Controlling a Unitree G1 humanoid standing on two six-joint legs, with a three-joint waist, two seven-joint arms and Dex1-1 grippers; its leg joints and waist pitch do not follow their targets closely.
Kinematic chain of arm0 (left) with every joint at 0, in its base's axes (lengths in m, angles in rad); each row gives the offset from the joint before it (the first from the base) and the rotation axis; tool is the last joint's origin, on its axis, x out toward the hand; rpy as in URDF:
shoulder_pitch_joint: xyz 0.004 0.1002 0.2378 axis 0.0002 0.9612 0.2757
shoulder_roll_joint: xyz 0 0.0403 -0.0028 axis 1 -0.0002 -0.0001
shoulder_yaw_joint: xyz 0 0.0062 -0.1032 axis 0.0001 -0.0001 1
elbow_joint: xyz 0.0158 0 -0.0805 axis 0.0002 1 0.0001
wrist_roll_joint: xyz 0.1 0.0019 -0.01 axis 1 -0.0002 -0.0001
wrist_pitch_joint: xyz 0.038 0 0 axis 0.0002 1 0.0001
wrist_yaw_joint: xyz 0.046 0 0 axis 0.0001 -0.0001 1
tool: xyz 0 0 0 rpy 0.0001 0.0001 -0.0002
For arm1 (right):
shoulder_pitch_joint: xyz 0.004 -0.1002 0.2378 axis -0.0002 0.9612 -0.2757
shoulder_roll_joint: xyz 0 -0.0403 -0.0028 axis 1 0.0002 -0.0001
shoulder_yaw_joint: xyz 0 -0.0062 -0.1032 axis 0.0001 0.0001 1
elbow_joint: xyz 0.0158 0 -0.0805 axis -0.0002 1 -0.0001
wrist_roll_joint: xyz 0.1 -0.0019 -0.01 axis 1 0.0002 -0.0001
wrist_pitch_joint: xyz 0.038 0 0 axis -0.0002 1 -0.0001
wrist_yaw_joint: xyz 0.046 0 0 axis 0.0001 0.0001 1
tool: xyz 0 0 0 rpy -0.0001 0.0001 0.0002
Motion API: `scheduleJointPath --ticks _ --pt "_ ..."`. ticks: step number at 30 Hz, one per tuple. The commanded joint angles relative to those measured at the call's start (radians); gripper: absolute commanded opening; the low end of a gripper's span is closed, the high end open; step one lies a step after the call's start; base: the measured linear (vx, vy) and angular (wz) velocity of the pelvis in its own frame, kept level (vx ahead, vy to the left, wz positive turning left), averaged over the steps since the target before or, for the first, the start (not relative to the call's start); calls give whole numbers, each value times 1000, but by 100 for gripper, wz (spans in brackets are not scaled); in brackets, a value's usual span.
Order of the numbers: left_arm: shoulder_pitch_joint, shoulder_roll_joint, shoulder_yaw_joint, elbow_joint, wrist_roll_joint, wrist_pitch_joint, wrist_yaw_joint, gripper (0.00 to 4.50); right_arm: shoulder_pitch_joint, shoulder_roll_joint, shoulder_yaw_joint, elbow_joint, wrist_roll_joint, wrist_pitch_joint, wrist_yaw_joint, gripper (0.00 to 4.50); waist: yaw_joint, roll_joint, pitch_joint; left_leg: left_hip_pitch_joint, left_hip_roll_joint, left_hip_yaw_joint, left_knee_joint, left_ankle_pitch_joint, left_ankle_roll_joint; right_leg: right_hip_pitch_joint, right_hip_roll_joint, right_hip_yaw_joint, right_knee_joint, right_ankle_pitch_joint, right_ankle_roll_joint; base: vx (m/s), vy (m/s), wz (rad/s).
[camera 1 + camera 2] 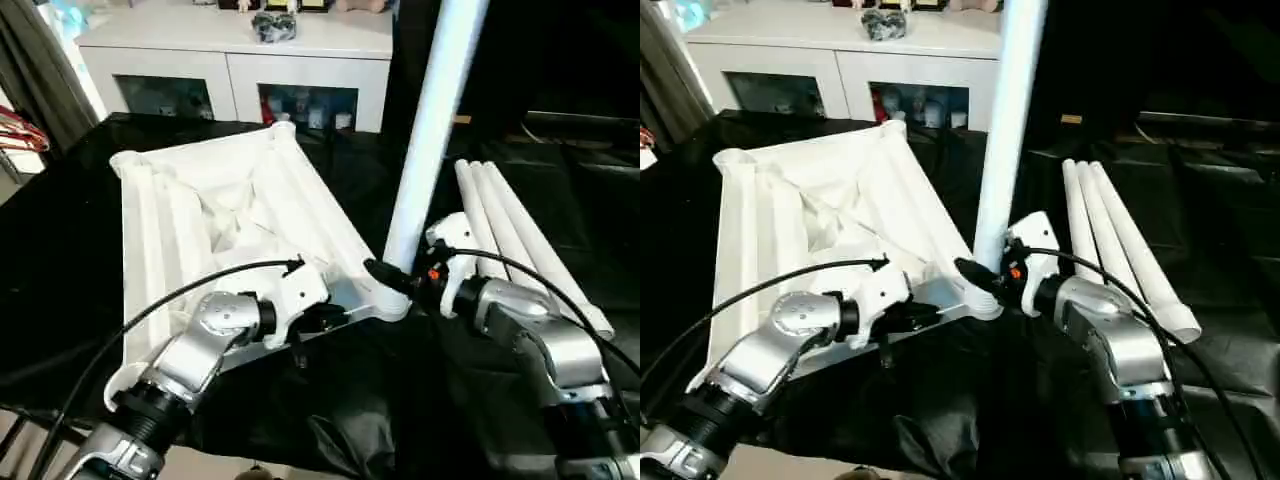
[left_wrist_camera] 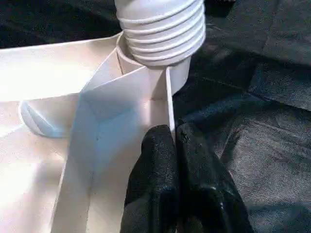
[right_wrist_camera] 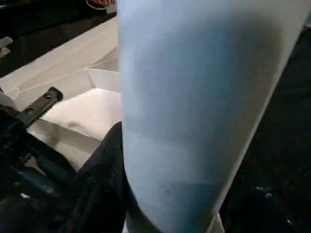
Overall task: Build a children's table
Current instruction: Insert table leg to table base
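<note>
Now the tabletop (image 1: 210, 215) lies upside down mid-frame on the black-draped desk (image 1: 560, 190). Left end effector (image 2: 174, 141) pinches its thin rim; right end effector (image 1: 395, 277) clamps the upright leg (image 1: 432, 130) low. Light, stiff, slippery plastic. Left wrist view reveals threads entering the socket (image 2: 150, 65).
</note>
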Motion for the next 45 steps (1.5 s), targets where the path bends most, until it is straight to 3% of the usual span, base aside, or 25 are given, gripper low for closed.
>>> scheduleJointPath --ticks 1,8,15,23,29,34,37,45 --pt "2 33 -35 9 17 45 -58 0 -30 -6 8 43 -17 -17 14 191 0 -13 -57 13 68 -29 -69 -155 37 38 -112 69 -88 -264 -133 0 0 0" --pt "-16 55 -51 -8 9 96 -127 0 -61 -8 15 110 -32 -31 27 190 -2 -13 -57 14 69 -29 -70 -166 28 40 -113 69 -86 -245 -147 0 0 0" --pt "-50 54 -52 15 27 158 -114 0 -41 -24 24 108 -25 -28 75 190 -1 -14 -58 14 68 -28 -69 -160 31 41 -112 69 -87 -245 -148 0 0 0" --pt "-54 53 -45 1 28 211 -101 0 44 8 -57 124 24 -84 51 190 2 -10 -54 21 71 -31 -75 -219 19 38 -115 69 -97 -308 -139 0 0 0" --pt "-53 54 -50 -6 28 222 -100 0 92 25 -86 121 42 -128 41 190 2 -5 -54 21 72 -33 -78 -234 17 39 -115 69 -99 -297 -144 0 0 0" --pt "-62 53 -53 6 35 220 -95 0 125 23 -82 104 40 -146 47 190 0 -2 -52 23 72 -34 -82 -264 11 40 -115 68 -102 -312 -146 0 0 0" --pt "-70 53 -53 16 37 218 -93 0 140 13 -53 86 7 -170 43 190 -2 6 -48 27 71 -36 -84 -297 3 36 -114 68 -110 -354 -133 0 0 0" --pt "-78 51 -57 27 41 217 -90 0 157 34 -54 62 5 -189 14 190 -3 5 -47 26 69 -38 -86 -310 6 35 -117 67 -117 -423 -110 0 0 0"
